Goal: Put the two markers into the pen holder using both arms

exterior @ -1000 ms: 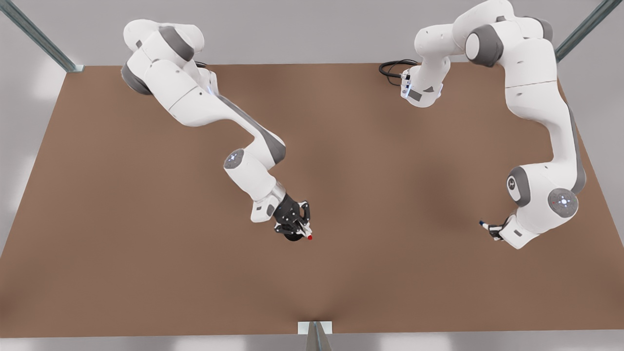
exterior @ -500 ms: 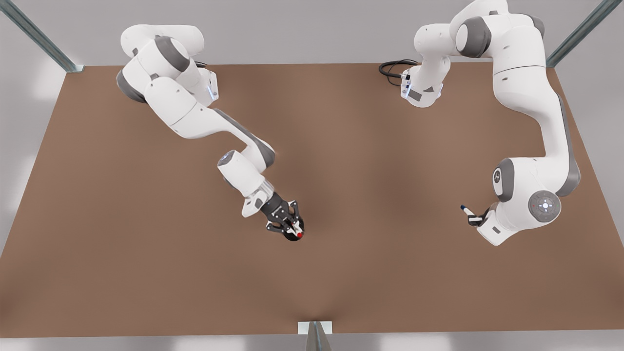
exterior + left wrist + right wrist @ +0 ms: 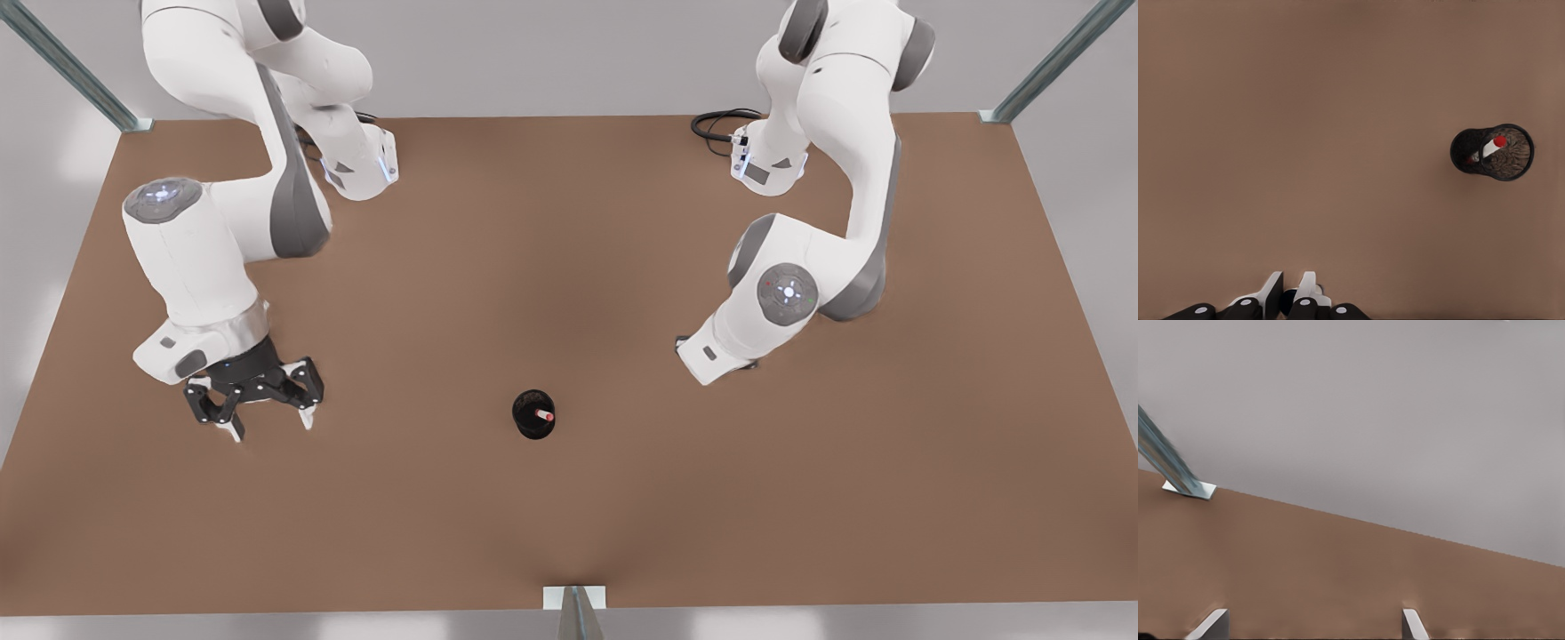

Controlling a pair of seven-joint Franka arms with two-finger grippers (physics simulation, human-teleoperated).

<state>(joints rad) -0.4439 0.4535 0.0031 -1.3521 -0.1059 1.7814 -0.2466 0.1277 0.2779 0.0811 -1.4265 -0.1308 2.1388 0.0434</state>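
Inside pen holder (image 3: 533,415): red marker (image 3: 543,415) (leaning).

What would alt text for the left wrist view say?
A black pen holder stands on the brown table with the red-capped marker leaning inside it. Nearer the camera, the left gripper has its fingers closed on a dark blue object.

Black mesh holder (image 3: 533,415) stands upright on the table, mid-front. The red marker (image 3: 542,415) leans inside it, red cap up, white barrel against the rim. A dark-tipped white marker (image 3: 1305,297) sits between closed fingers.
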